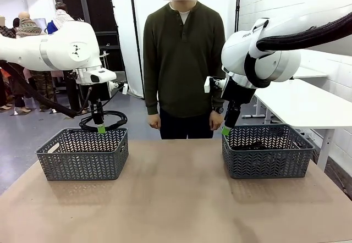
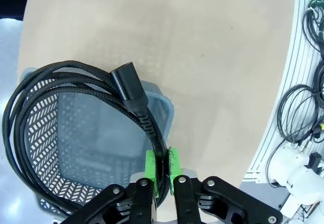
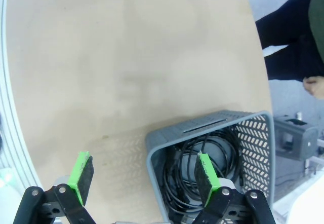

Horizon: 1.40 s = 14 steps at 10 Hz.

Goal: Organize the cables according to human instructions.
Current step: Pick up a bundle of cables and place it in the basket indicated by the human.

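Bare tan table point(image 1: 176, 199), two grey baskets (people and white panels behind). Left gripper point(image 2: 162, 171) clamped on coiled cable point(image 2: 66, 89) above left basket point(image 1: 82, 154). Right gripper point(image 3: 144, 181) jaws wide, empty, over right basket point(image 3: 253, 133) holding more cables point(image 3: 202, 158).

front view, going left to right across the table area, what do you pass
left basket with the left gripper above it, jaws shut on a coiled cable → person at the far side → right gripper, jaws open, at the right basket's near-left corner → right basket holding cables
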Tool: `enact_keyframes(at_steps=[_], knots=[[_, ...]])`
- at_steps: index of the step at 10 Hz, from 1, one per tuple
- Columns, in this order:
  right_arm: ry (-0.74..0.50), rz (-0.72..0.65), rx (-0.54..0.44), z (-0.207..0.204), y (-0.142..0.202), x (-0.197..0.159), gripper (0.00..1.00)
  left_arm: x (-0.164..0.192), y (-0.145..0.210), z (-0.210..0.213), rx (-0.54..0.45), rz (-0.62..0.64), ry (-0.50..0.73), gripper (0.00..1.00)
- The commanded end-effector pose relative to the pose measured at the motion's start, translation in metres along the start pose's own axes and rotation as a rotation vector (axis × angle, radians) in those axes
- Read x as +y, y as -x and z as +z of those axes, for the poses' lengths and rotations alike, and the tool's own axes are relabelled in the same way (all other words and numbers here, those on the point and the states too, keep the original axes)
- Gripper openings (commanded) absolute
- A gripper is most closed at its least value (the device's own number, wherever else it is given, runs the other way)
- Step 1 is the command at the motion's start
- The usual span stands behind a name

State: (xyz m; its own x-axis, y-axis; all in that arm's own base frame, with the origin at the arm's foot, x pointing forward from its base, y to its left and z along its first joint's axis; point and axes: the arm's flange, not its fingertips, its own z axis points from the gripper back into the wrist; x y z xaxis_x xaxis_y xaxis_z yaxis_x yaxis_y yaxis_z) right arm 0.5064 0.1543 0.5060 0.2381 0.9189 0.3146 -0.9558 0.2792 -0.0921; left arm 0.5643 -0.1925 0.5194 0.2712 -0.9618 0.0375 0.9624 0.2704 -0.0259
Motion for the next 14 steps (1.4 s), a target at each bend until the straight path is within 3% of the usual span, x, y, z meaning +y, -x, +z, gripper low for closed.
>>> enact_keyframes(at_steps=[1, 5, 10, 14], knots=[[0.003, -0.006, 0.002, -0.001, 0.000, 0.000, 1.00, -0.001, -0.001, 0.005, 0.001, -0.005, -0.010, 0.00], [0.003, -0.006, 0.002, -0.001, 0.000, 0.000, 1.00, -0.001, -0.002, 0.001, -0.002, -0.005, -0.002, 0.00], [0.003, -0.006, 0.002, -0.001, 0.000, 0.000, 1.00, 0.010, 0.050, -0.020, 0.022, -0.086, 0.030, 0.00], [0.003, -0.006, 0.002, -0.001, 0.000, 0.000, 1.00, 0.022, 0.065, -0.040, 0.016, -0.104, -0.004, 0.00]])
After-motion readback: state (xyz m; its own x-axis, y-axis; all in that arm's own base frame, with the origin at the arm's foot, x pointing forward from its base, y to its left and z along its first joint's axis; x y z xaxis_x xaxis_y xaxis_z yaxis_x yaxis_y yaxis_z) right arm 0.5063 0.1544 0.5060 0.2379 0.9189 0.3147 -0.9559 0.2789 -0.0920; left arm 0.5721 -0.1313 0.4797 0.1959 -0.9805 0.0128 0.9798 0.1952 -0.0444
